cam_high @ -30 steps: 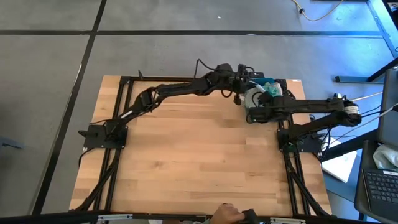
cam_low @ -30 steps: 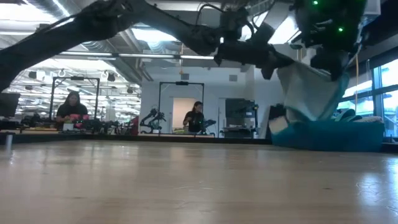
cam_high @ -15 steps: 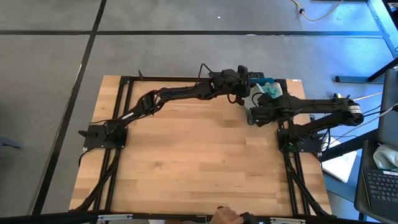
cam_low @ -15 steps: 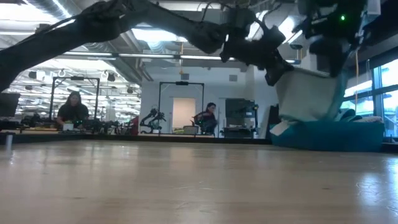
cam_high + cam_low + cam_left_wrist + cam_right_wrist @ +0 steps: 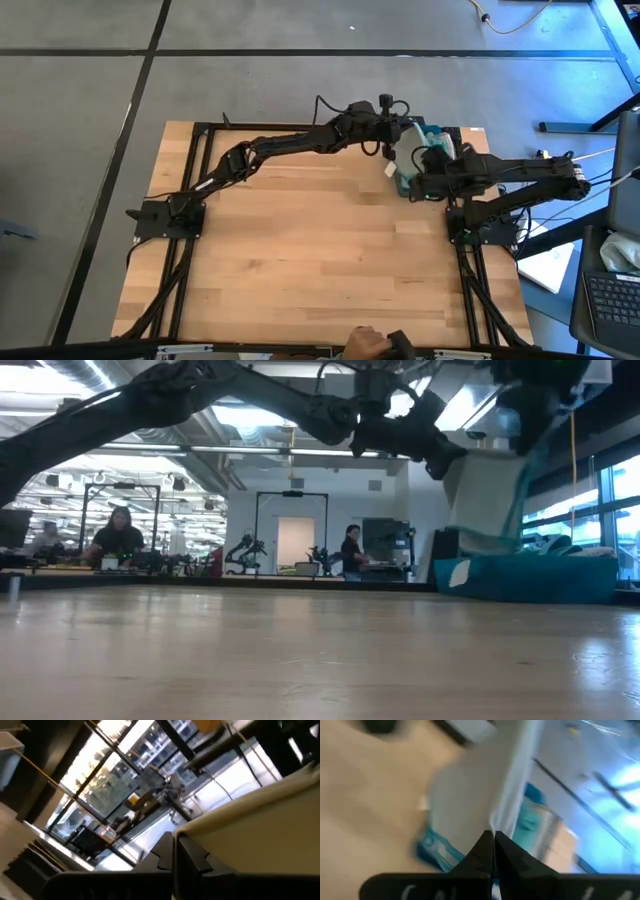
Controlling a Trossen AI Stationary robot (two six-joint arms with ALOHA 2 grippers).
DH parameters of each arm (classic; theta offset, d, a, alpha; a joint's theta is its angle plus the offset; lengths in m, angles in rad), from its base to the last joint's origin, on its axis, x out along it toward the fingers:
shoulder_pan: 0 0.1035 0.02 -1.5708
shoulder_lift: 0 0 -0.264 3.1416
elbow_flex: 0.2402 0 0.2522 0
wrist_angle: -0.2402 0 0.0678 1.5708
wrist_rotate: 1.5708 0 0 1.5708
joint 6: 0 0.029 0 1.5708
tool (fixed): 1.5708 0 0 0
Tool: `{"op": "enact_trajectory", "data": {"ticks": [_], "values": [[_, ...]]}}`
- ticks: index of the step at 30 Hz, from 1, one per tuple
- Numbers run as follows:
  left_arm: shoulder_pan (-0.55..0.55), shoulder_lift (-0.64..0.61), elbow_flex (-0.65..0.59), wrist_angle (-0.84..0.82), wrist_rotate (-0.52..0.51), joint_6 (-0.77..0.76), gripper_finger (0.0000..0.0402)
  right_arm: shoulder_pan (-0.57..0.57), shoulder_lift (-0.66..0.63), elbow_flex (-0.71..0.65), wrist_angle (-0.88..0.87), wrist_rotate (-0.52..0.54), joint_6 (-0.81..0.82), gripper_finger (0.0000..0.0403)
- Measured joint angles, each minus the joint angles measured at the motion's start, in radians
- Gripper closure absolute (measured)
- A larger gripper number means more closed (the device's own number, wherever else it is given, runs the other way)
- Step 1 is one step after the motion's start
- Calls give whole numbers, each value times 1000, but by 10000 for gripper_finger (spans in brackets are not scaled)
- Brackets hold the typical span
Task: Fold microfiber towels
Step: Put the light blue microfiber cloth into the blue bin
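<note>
While hanging slack between two pinches above the far right corner of the table (image 5: 300, 260), shows itself soft, light and limp: light grey towel (image 5: 487, 500) draping in a loose sheet, its lower end still reaching down to the teal bin below it. Held at one top corner by the left gripper (image 5: 392, 128), fingers pressed together on the hem, pale cloth edge running right across the left wrist view. Held at the neighbouring edge by the right gripper (image 5: 418, 180), likewise pinched shut, with grey cloth rising straight out from between its fingertips in the right wrist view. Likely to sag, swing and fold on itself under any quick move, so best carried slowly and kept taut between the two grips. No real weight and nothing breakable; fuzzy weave probably grippy rather than slick, though a thin single layer could slip from a shallow pinch. Best taken at two adjacent corners along one hem, deep enough to catch the stitched border, then laid flat on open wood before creasing
</note>
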Motion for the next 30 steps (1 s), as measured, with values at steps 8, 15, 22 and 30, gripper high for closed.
{"op": "enact_trajectory", "data": {"ticks": [8, 15, 22, 30], "values": [[13, 5, -3, -62, 90, -46, 401, -103, -4, -151, 82, -15, -30, 395], [16, 5, -3, -85, 54, 42, 395, -142, -4, -155, 143, -28, -97, 395], [38, 46, 1, 7, -25, 111, 336, -190, -4, -156, 133, -32, -107, 395], [18, 65, -2, 42, -169, 114, 263, -194, -3, -156, 115, -21, -99, 395]]}}
